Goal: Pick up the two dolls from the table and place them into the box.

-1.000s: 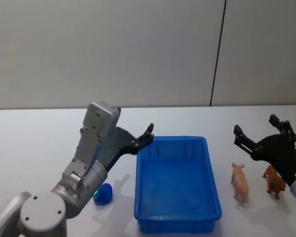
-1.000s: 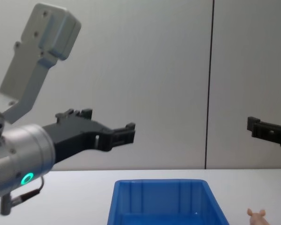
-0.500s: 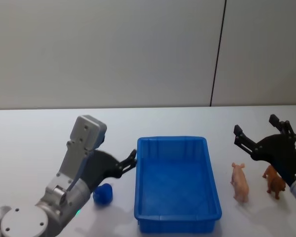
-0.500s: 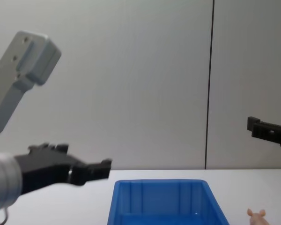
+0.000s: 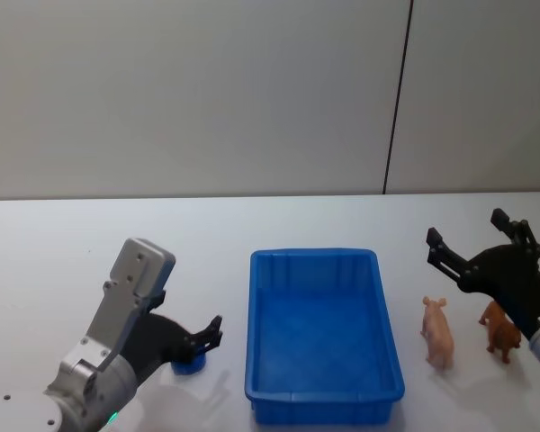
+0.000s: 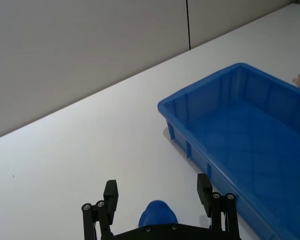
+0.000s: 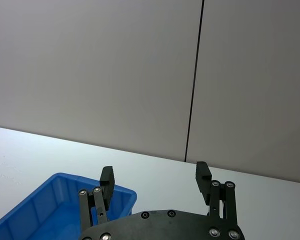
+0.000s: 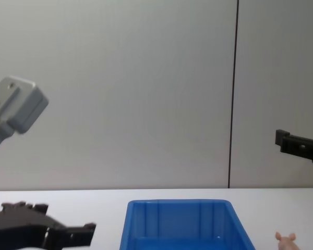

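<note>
Both dolls stand on the table to the right of the box, but I judge the step in hand belongs to the left gripper, which is going down open to the blue lump left of the box; the right gripper hangs still with its fingers spread and empty above and a little behind them. The pink doll is the nearer 1 to the box, just beside its right wall but not touching it. It is upright on its feet, ears toward the far side of the table, its long axis running near-to-far, roughly parallel to the box's long wall. I would take that 1 first: come down from above, turn the wrist so the 2 fingers close across its narrow flanks rather than nose to tail, and sink low enough to catch the body, not the ears. The brown doll stands just to its right, partly hidden by my own arm — which way it faces I cannot tell — so the outer finger must slip between the 2 without toppling either. The left gripper comes down low on the other side of the box, fingers apart and holding nothing, over a small blue lump — well apart from both dolls.
</note>
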Controlling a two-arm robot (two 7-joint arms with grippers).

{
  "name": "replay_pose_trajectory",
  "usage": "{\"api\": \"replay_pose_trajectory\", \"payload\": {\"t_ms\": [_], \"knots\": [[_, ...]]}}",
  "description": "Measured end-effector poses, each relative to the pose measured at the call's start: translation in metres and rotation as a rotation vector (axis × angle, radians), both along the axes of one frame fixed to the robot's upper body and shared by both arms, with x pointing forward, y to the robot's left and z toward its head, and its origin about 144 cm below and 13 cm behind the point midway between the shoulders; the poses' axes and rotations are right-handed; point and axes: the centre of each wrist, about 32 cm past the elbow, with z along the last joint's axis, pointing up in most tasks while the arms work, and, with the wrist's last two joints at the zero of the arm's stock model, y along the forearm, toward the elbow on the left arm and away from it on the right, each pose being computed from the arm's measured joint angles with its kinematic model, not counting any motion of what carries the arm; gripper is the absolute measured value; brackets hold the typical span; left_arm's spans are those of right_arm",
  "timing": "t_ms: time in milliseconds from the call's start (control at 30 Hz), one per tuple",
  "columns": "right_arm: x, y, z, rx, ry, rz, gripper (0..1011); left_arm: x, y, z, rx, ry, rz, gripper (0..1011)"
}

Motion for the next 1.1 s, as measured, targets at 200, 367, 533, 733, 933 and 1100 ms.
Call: {"api": "replay_pose_trajectory", "payload": {"t_ms": [200,367,533,733,933,1100], "knots": [[0.000,0.000,0.000,0.000,0.000,0.000,1001,-0.002,0.008,-0.007,0.005,0.035,0.005,1001],[0.000,0.000,0.000,0.000,0.000,0.000,1001,-0.002,0.013,-0.013,0.003,0.057,0.006,1001],[0.000,0.000,0.000,0.000,0.000,0.000,1001,-0.003,0.017,-0.020,-0.003,0.077,0.002,1001],[0.000,0.000,0.000,0.000,0.000,0.000,1001,-0.002,0.021,-0.028,-0.009,0.099,-0.005,1001],[0.000,0.000,0.000,0.000,0.000,0.000,1001,0.000,0.025,-0.035,-0.016,0.116,-0.011,1001],[0.000,0.000,0.000,0.000,0.000,0.000,1001,0.003,0.026,-0.039,-0.024,0.127,-0.015,1001]]}}
